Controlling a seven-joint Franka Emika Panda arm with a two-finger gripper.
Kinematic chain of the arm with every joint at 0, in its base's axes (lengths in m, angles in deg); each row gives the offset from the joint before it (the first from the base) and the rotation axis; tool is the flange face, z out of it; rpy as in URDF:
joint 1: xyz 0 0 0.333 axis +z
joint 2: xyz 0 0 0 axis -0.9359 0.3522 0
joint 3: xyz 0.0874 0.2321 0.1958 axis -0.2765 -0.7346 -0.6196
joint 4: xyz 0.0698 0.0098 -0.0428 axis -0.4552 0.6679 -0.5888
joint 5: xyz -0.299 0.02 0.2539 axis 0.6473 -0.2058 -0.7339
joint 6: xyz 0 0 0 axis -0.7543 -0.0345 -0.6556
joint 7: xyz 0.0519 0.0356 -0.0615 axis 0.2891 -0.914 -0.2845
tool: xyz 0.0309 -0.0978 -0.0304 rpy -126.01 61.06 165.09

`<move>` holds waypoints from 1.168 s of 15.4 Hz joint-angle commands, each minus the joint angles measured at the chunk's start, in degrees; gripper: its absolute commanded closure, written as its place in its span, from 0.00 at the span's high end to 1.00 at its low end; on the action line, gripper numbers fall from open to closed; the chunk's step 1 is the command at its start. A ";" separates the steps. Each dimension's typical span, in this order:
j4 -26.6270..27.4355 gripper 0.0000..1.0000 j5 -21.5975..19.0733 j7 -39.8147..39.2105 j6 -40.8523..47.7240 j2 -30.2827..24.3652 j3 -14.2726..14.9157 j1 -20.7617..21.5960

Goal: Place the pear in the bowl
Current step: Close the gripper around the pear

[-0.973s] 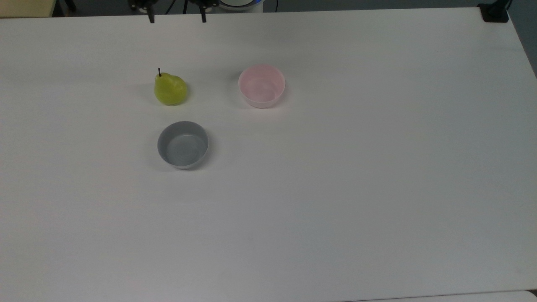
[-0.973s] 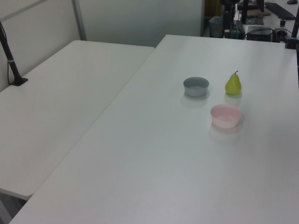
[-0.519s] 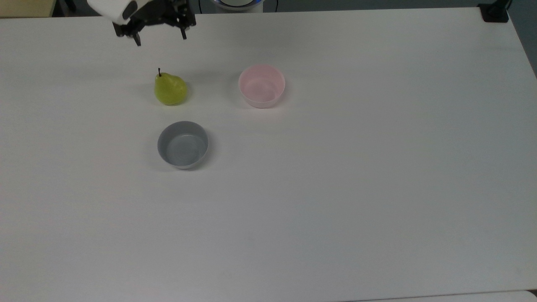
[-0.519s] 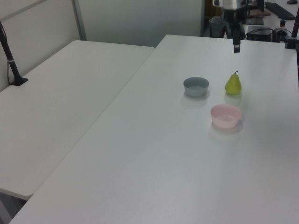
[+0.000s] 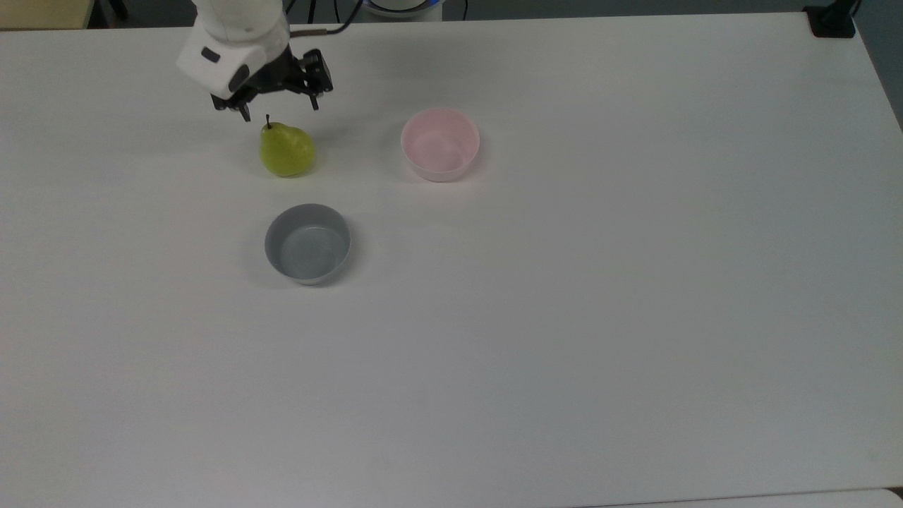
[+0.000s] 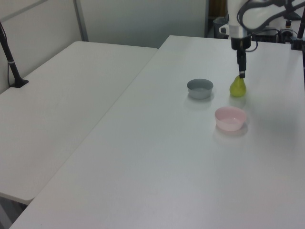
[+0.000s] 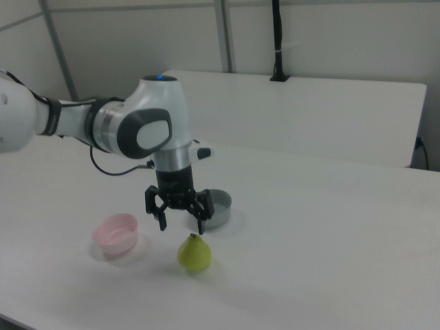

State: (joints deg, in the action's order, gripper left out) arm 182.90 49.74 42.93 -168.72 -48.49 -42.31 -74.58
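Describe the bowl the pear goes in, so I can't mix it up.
On the white table, find the pear under the open gripper. Two same-sized bowls stand near it. Yours is the pale pink bowl, not the grey bowl.

White desk (image 5: 564, 353) carries 3 things, all apart: upright pear (image 5: 286, 149), pink bowl (image 5: 440, 144), grey bowl (image 5: 307, 243) near the pear.

The arm (image 5: 233, 42) above the end effector (image 5: 279, 111) is cut off by the top view's upper edge. In the left view, the pear (image 6: 238, 88) stem is covered by the end effector's fingers (image 6: 241, 64).
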 commanded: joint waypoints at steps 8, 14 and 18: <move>1.53 0.92 2.88 -1.43 -8.24 6.27 0.12 -0.95; 1.53 0.48 3.14 -1.43 -8.16 6.28 0.12 -0.87; 1.09 0.47 3.14 -0.82 -7.28 4.79 0.12 -0.95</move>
State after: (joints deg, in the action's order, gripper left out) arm 183.61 52.25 42.73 -175.44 -41.98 -42.32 -75.41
